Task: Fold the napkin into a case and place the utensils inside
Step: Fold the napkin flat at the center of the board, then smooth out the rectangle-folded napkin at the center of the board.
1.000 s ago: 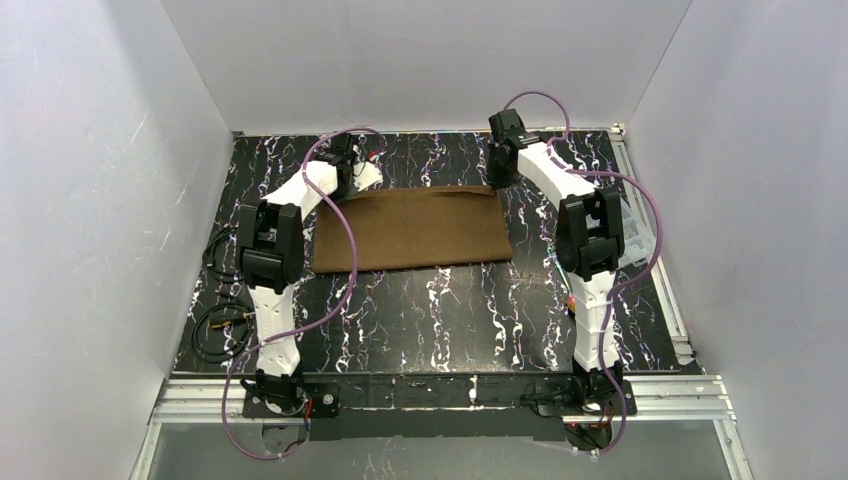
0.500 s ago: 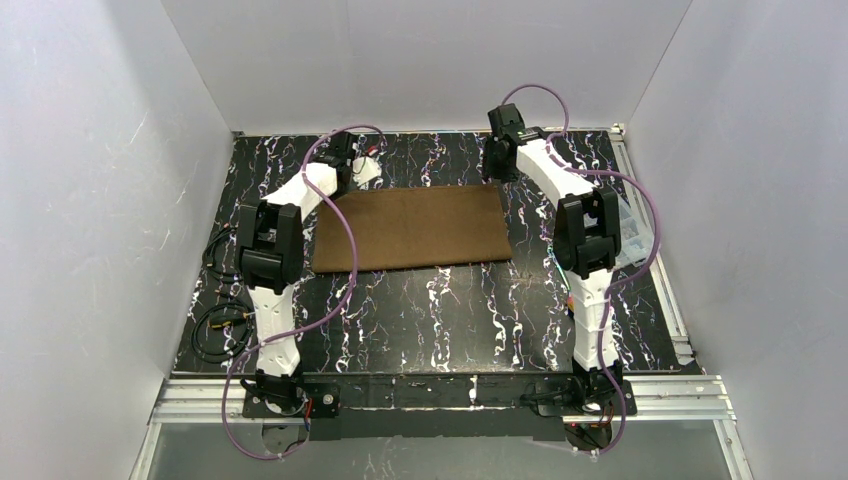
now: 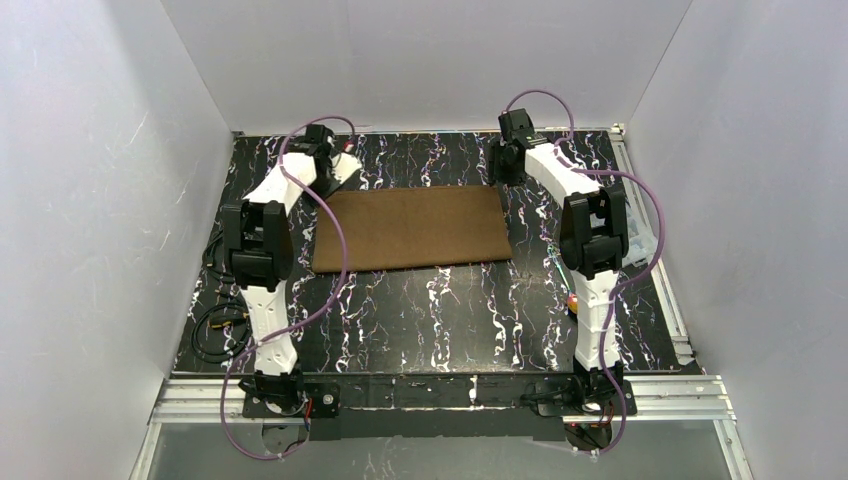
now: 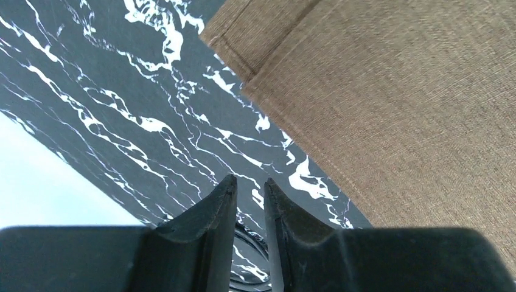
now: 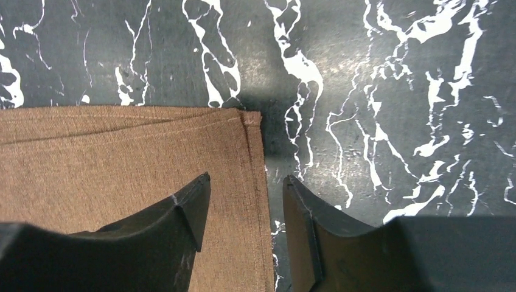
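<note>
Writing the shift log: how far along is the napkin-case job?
Done: the napkin lies flat as a layered rectangle, doubled edges showing at its far corners. In hand: nothing; left gripper and right gripper hover by those corners, jaws apart, empty. Left: narrowing it into a case and filling it.

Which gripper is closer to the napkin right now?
Right. The right gripper straddles the right edge of the napkin near its far corner, one finger above it, one above the table. The left gripper hangs over bare table, off the far left corner.
</note>
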Motion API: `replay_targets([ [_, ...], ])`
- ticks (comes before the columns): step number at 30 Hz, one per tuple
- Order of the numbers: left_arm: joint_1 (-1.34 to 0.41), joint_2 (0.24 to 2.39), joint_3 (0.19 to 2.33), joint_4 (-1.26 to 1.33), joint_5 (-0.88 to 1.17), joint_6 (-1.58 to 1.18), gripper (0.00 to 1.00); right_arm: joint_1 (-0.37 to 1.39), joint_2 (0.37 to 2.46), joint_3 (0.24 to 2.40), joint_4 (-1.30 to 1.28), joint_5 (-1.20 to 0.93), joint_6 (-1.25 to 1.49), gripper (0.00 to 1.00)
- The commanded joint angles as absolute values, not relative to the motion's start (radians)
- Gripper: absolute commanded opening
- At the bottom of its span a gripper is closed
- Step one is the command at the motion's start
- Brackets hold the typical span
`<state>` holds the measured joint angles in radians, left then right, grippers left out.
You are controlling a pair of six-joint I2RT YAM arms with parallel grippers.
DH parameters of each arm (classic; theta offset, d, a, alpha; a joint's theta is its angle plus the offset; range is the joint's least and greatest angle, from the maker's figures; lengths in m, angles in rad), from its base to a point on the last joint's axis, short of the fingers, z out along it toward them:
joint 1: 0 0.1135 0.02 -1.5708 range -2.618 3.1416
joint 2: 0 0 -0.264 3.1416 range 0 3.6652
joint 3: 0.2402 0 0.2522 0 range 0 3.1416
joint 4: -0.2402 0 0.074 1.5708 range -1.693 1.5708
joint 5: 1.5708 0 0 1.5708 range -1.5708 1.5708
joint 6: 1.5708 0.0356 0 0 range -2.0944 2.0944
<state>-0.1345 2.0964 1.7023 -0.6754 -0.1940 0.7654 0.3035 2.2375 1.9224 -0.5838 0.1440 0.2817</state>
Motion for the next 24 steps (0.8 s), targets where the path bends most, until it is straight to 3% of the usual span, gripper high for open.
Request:
replay_targets([
  [1, -0.063, 2.121, 1.814, -0.829, -0.08, 0.647, 0.22, 0.296, 2.214, 1.904, -0.536, 0.034, 0.238, 0.53],
  [14, -0.043, 2.249, 1.958, -0.945, 0.051, 0.548, 0.22, 0.276, 2.256, 1.879, -0.467, -0.027, 0.266, 0.47],
  [17, -0.044, 2.262, 1.967, -0.969, 0.116, 0.518, 0.53, 0.272, 2.266, 1.877, -0.463, -0.031, 0.261, 0.47],
  [24, -0.043, 2.263, 1.952, -0.943, 0.154, 0.437, 0.55, 0.269, 2.292, 1.879, -0.453, -0.038, 0.263, 0.46],
])
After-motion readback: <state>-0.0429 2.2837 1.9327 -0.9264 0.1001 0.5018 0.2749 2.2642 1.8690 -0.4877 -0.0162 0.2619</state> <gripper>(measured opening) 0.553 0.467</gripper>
